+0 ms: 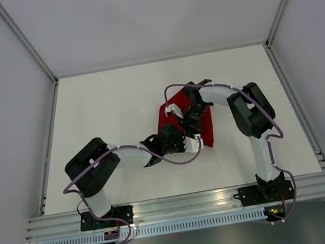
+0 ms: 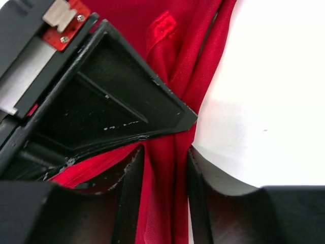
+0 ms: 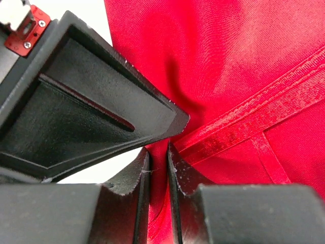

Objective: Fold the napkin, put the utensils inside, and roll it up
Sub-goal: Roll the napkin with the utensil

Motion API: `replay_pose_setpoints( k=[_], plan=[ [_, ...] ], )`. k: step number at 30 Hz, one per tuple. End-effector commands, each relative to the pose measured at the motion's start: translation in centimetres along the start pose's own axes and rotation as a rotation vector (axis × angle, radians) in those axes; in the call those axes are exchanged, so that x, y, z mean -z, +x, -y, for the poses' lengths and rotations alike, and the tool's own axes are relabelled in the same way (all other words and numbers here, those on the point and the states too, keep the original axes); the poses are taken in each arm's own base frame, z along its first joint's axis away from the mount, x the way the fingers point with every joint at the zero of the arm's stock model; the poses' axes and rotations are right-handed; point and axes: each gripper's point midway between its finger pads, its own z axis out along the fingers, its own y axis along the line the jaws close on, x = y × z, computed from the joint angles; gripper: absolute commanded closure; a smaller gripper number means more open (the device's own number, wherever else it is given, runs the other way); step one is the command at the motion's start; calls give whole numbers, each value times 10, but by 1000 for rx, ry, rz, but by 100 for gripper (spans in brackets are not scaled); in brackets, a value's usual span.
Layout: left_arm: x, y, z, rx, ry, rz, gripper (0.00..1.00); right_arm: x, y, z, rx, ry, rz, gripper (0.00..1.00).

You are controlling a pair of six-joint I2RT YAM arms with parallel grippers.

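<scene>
The red napkin (image 1: 205,125) lies bunched and partly folded in the middle of the white table, mostly hidden under both arms. My left gripper (image 1: 185,138) is closing on a gathered fold of the napkin (image 2: 167,152), red cloth filling the gap between its jaws. My right gripper (image 1: 181,116) is shut on the napkin (image 3: 244,76) next to a stitched hem, a thin fold pinched between its jaws. The two grippers are close together over the cloth. The pale stick-like utensils are out of view.
The white table (image 1: 116,104) is bounded by grey walls with metal rails at the left, right and back. The arm bases sit on the aluminium rail (image 1: 182,204) at the near edge.
</scene>
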Motion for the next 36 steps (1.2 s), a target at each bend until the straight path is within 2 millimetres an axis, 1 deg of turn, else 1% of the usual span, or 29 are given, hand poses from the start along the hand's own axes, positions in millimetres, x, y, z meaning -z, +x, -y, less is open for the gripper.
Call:
replay_pose_setpoints(
  k=[1,4,5,6,7,8,9,10,12,13,14,15,17,18,19,20,23,28,32,33,35,36],
  plan=[
    [-9,15,32,4,139,-54,58,-24,68,17,-17,4,-230,82],
    [-11,17,42,19,177,-65,65,-23,67,18,-17,7,-227,82],
    [-11,19,46,24,195,-76,71,-23,66,18,-15,7,-223,82],
    [-11,19,50,40,208,-83,75,-23,67,19,-20,8,-220,82],
    [-12,17,50,47,214,-84,82,-23,65,19,-18,10,-216,82],
    [-12,16,52,64,224,-88,85,-21,64,21,-16,15,-212,82],
    [-11,15,52,90,232,-93,87,-21,63,21,-17,17,-208,81],
    [-11,15,55,102,243,-97,93,-20,62,22,-18,23,-206,79],
    [-10,16,57,144,249,-113,95,-17,56,26,-16,49,-185,75],
    [-10,14,58,159,255,-111,98,-13,52,29,-10,69,-168,71],
    [-9,14,59,194,263,-123,98,-11,49,30,-10,80,-158,68],
    [-9,13,60,212,267,-127,98,-8,48,32,-23,93,-149,64],
    [-8,9,61,258,278,-133,98,0,38,35,-11,116,-119,58],
    [-10,6,60,272,279,-128,98,4,37,36,-25,125,-106,57],
    [-7,8,64,288,298,-147,98,9,33,36,-22,133,-94,55],
    [-7,5,63,306,300,-148,98,13,30,36,-20,139,-83,52],
    [-5,0,67,331,323,-133,98,28,23,39,-40,173,-40,48],
    [-4,-7,69,390,341,-108,98,54,12,43,-83,224,46,45],
    [-2,-8,75,414,355,-93,98,74,5,45,-120,249,128,44],
    [-1,-9,75,416,351,-83,98,84,4,48,-125,267,159,44],
    [-2,-10,74,427,332,-53,98,92,2,48,-134,265,206,44],
    [-1,-10,73,435,324,-46,98,104,1,50,-135,283,239,44]
  ],
)
